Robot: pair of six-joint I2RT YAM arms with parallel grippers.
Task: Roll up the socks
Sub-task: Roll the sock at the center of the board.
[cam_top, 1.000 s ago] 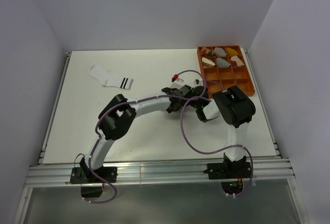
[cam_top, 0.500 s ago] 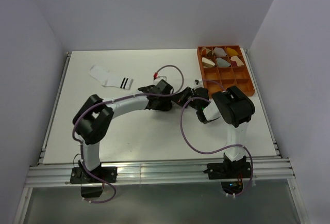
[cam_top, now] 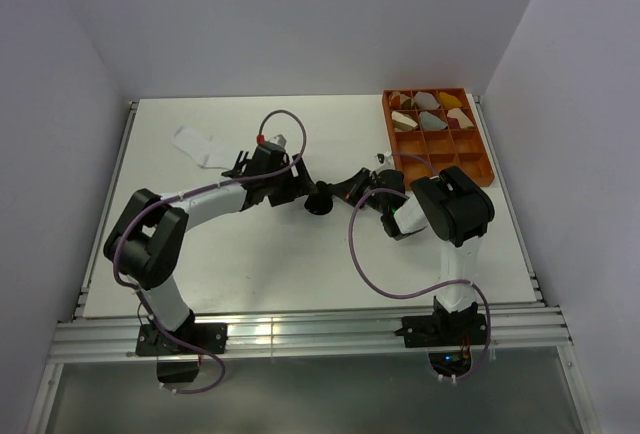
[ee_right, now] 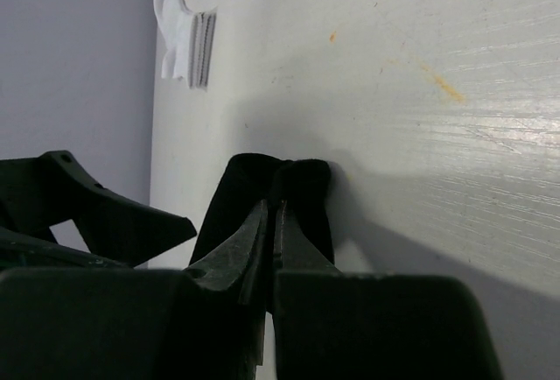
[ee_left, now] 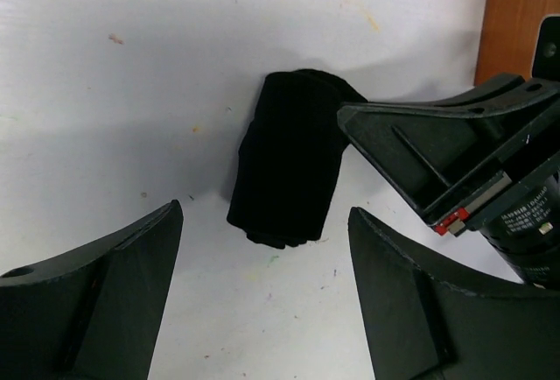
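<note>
Grippers first: the left gripper (ee_left: 264,214) is released, jaws spread wide and gripping nothing. Its two fingers (ee_left: 96,301) sit in the bottom corners of the left wrist view. The black sock (ee_left: 284,165) lies on the table just ahead of the gap, apart from both.

The right gripper (ee_right: 273,214) is clenched, jaws pressed together with no gap showing. Its tips meet one end of the black sock; in the left wrist view that is the sock's upper right corner. In the right wrist view the dark fabric bulges on both sides of the closed tips. We cannot tell whether a fold is actually pinched between them or the tips only press against it.

The black sock is bunched into a short thick bundle lying flat on the white table (cam_top: 300,264). From the top camera we place it near mid-table, a little right of centre, between the two grippers, which face each other across it. The left arm reaches in from the left and the right arm, bent at the elbow, from the right.

The white sock (cam_top: 195,142) lies flat toward the far left of the table, well apart from the black one. Its cuff end is hidden behind the left arm in the top view. The right wrist view shows its dark cuff stripes.

The orange tray (cam_top: 468,162) sits at the far right of the table, near the right arm. Rolled bundles (cam_top: 430,109) fill its far compartments.
</note>
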